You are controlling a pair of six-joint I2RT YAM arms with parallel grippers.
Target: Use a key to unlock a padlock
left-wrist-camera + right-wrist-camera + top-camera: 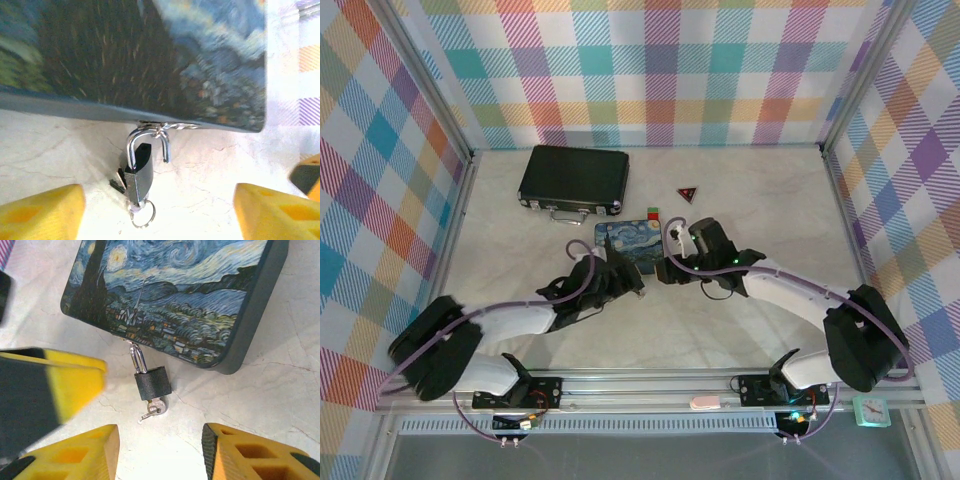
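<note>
The padlock (139, 172) is a small dark body with a silver shackle, hanging from the wire loop on the edge of the blue painted tin (150, 55). Its shackle stands sprung, the free end out of the body. The key (159, 406) sits in the bottom of the padlock (152, 382), with its thin ring (143, 215) lying on the table. My left gripper (157, 215) is open, one yellow finger on each side of the lock and clear of it. My right gripper (160, 450) is also open, just short of the key, holding nothing.
A black briefcase (573, 180) lies at the back left of the white table. A red triangular piece (687, 194) and a small red-and-green block (651, 212) sit behind the tin (625, 238). Both grippers (632, 278) (670, 262) crowd the tin's front edge.
</note>
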